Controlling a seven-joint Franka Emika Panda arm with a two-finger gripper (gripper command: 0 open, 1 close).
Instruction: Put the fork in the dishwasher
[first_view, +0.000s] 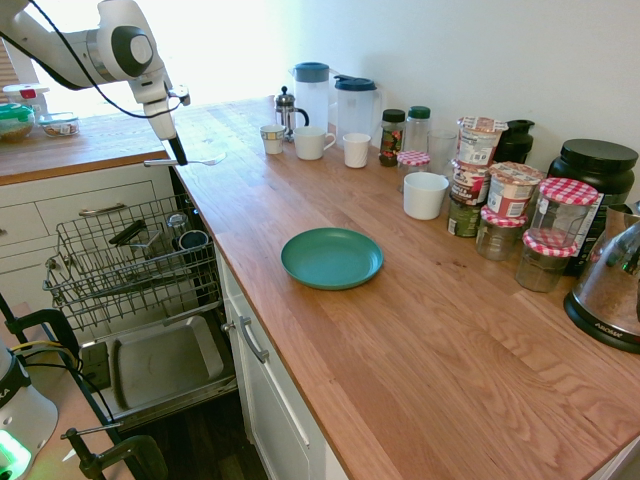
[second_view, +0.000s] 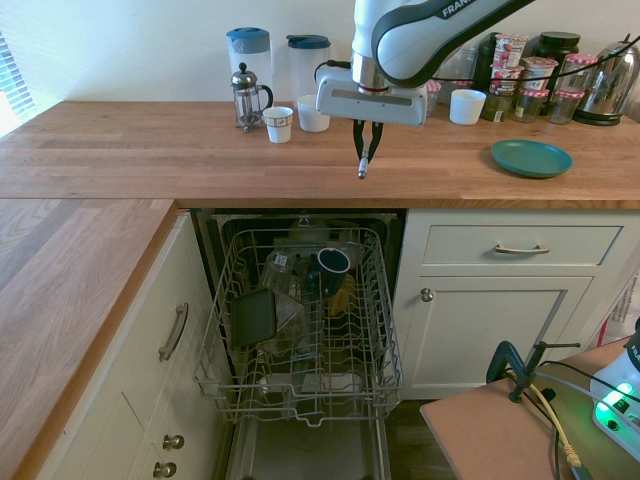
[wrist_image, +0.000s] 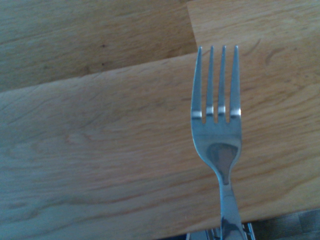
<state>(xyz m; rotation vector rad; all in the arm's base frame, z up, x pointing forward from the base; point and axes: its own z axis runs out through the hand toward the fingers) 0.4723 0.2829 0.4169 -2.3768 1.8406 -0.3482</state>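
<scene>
Crosswise, fork (first_view: 185, 161) pinched in hand (first_view: 178, 152); above countertop (first_view: 400, 330).

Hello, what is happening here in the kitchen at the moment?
A white robot arm is carrying a silver fork in its gripper, shut on the handle. The fork lies roughly level in the air, just above the edge of the wooden countertop, near the corner. Below it, the dishwasher stands open with its wire rack pulled out; the rack already holds a few dishes. The fork is not yet in the rack. A teal plate sits on the countertop, untouched.
</scene>
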